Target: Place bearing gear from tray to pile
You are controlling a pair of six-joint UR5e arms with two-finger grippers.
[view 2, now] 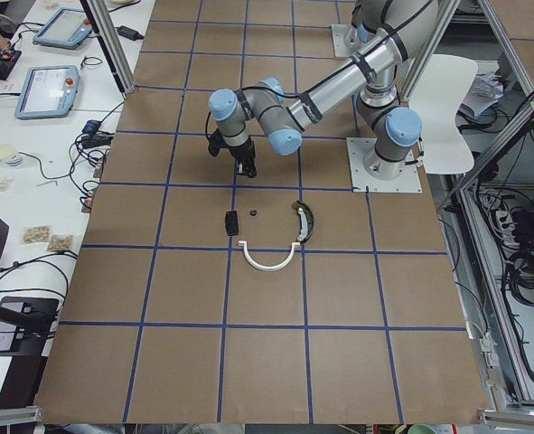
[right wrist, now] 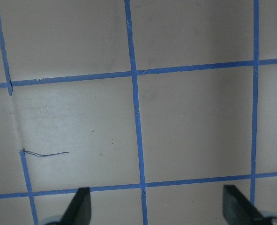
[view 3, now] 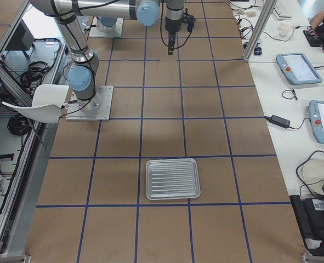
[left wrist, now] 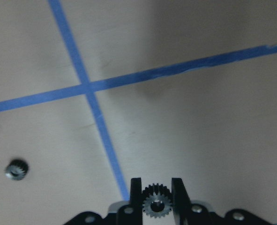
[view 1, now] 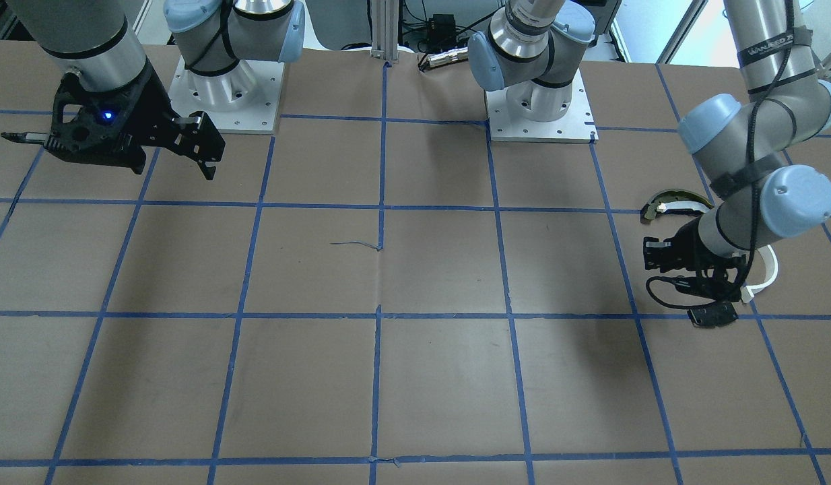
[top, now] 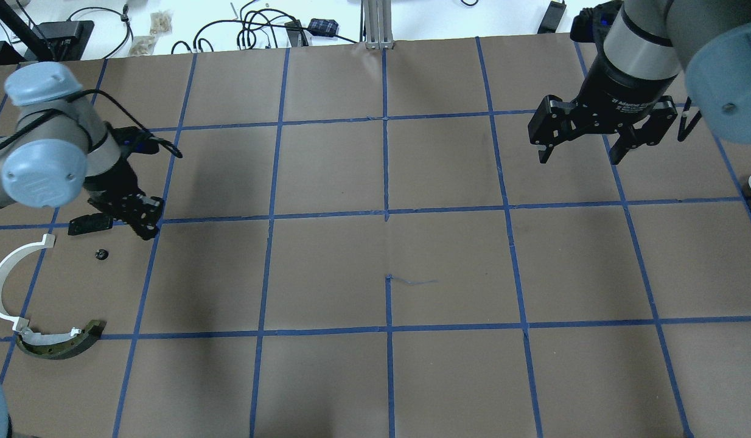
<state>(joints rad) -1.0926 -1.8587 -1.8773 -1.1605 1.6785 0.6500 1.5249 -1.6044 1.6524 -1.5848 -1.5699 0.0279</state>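
Pinched between the two fingers of the left gripper [left wrist: 156,183], one bearing gear [left wrist: 156,205] is sitting closest to the wrist lens. It is small, round and dark, with a ring of fine teeth and a paler hub around a centre hole, and its flat face is turned to the camera. The jaws are standing narrow, pressing on opposite sides of the gear, and the claw is hanging over the table [top: 375,267] above a cross of blue tape [left wrist: 88,85].

A second gear [left wrist: 16,169] is lying off to one side of that claw. It is looking like the same kind, though it is too small and blurred to be sure. Counting this loose one, the pile is showing four parts. One black plate [top: 88,225] is lying just beside the claw. The loose gear is lying near it on the robot's side. One white arc [top: 4,286] and one olive-edged curved piece [top: 62,344] are lying farther that way, their ends meeting.

One metal tray [view 3: 172,179] is resting well apart from the left claw, toward the table's other end.

The right gripper [top: 579,152] is hanging over the table with its jaws spread wide, gripping nothing.
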